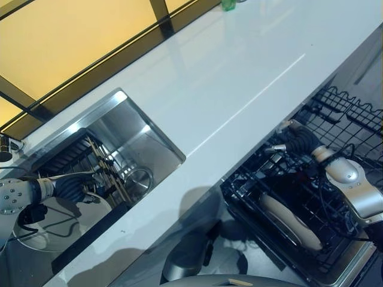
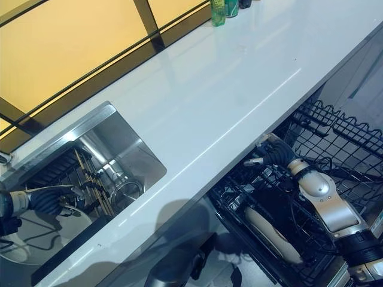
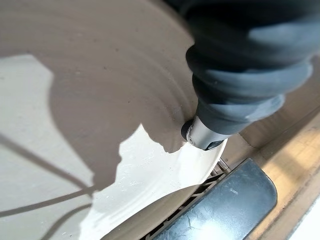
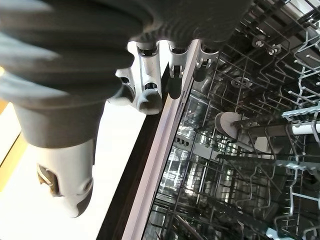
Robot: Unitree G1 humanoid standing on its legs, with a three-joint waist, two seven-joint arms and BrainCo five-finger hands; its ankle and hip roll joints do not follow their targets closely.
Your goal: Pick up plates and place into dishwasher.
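Left robot hand at the sink plate, right robot hand over the dishwasher rack.

From the left: the left robot hand (image 1: 70,186) reaches into the steel sink (image 1: 128,128), just above a cream plate (image 1: 63,224) lying flat beside a dark dish rack (image 1: 90,156); its wrist view shows a thumb against that plate's surface, but I cannot tell how its fingers are set. The white counter (image 1: 239,78) runs across the middle, with green bottles (image 2: 218,12) at its far edge. At the right, the right robot hand (image 2: 272,152) hangs over the black dishwasher rack (image 1: 335,113), fingers fully open and empty. A second plate (image 1: 290,221) stands on edge in the rack's lower part. Two plates in all.
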